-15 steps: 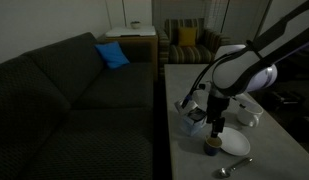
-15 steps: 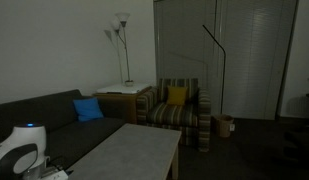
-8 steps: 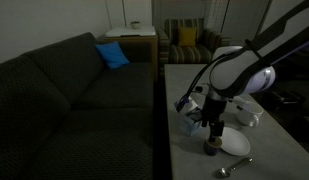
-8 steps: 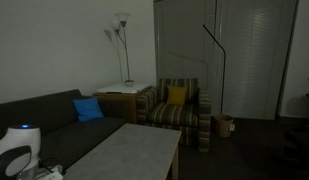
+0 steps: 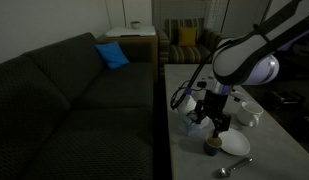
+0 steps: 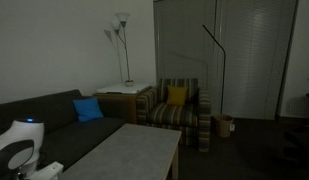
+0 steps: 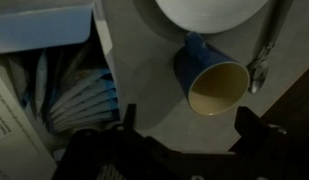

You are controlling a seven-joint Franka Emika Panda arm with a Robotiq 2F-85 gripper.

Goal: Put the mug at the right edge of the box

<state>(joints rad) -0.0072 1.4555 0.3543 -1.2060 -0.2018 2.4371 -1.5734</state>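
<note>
Tool [image 5: 214, 121] wide open, empty, hovering over mug [image 5: 211, 146]. Mug on worktop [image 5: 182, 90], just near of box [image 5: 197, 125], beside plate [image 5: 235, 143]; contact with box unclear. Judged: placement about done. Next calls for a straight lift clear, not clipping the mug.

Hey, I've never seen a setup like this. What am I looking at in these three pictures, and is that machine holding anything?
It is a white robot arm with a two-fingered gripper at its end. Two pictures come from cameras standing in the room. The third comes from a camera on the wrist, looking down past the gripper's fingers. On the grey table are a small dark mug, an open box with sachets inside, a white plate, a white cup and a spoon. The gripper is open and holds nothing; it hangs above the table by the mug.
</note>
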